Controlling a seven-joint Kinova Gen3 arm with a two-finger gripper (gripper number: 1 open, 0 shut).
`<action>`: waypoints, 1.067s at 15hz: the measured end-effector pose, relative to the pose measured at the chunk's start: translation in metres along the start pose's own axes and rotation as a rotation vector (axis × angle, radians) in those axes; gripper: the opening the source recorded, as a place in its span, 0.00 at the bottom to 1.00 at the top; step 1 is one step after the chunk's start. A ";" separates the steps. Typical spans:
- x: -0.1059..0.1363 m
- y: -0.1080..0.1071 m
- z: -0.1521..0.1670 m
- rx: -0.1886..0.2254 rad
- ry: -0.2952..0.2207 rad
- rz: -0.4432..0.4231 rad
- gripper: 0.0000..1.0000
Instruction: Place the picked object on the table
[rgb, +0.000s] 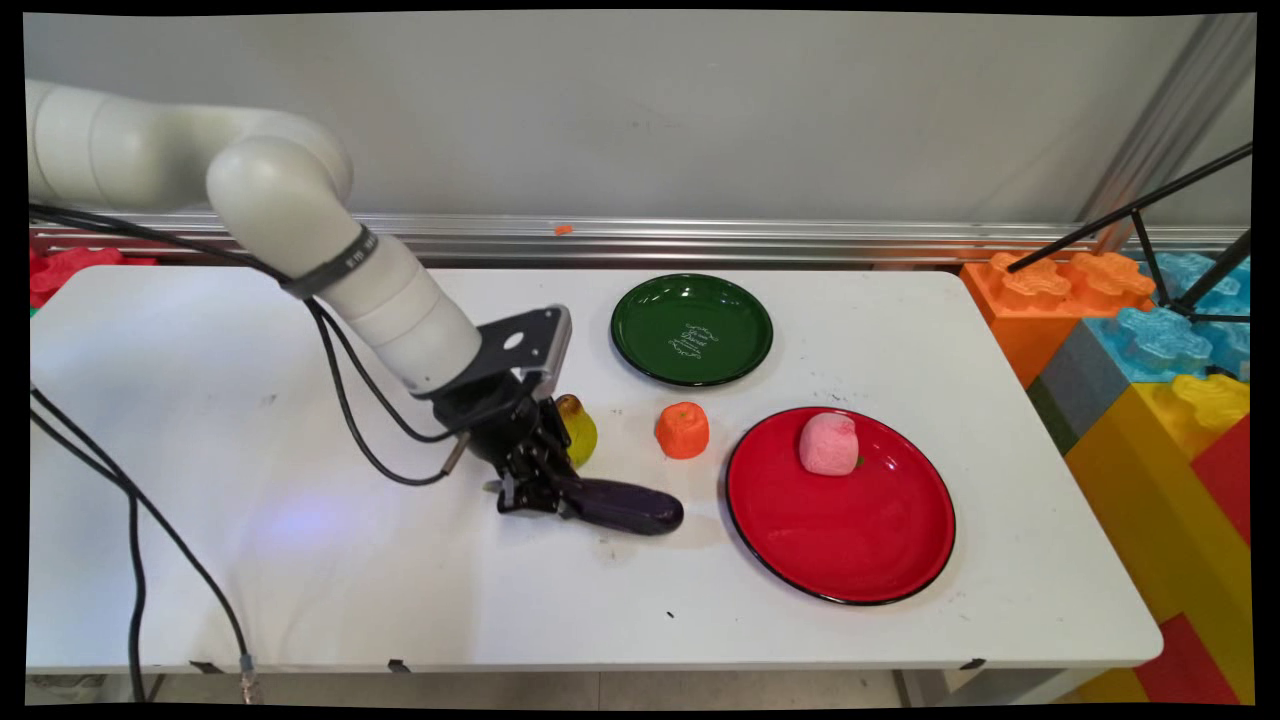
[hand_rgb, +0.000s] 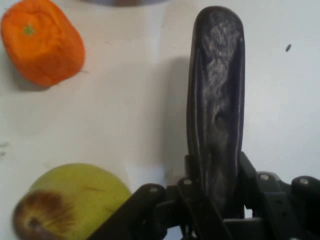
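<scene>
The gripper (rgb: 545, 492) has its fingers clamped on one end of the dark purple eggplant (rgb: 625, 506), lying on the table (rgb: 300, 560); the yellow-green pear (rgb: 578, 428) touches at 12 o'clock, the orange (rgb: 682, 430) near at 1 – any lift should go straight up, clear of both

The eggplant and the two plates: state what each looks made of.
The eggplant looks like moulded plastic or rubber: dull purple skin with soft, scuffed highlights. The green plate and red plate look like enamelled metal or glossy melamine; the sign is a bright sheen and thin dark rims. The pictures cannot settle which.
</scene>
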 end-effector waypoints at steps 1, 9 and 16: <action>-0.001 0.001 0.005 -0.003 0.003 -0.004 0.00; -0.003 0.008 0.032 -0.019 0.023 -0.018 0.00; 0.003 0.012 0.042 -0.020 0.044 -0.011 1.00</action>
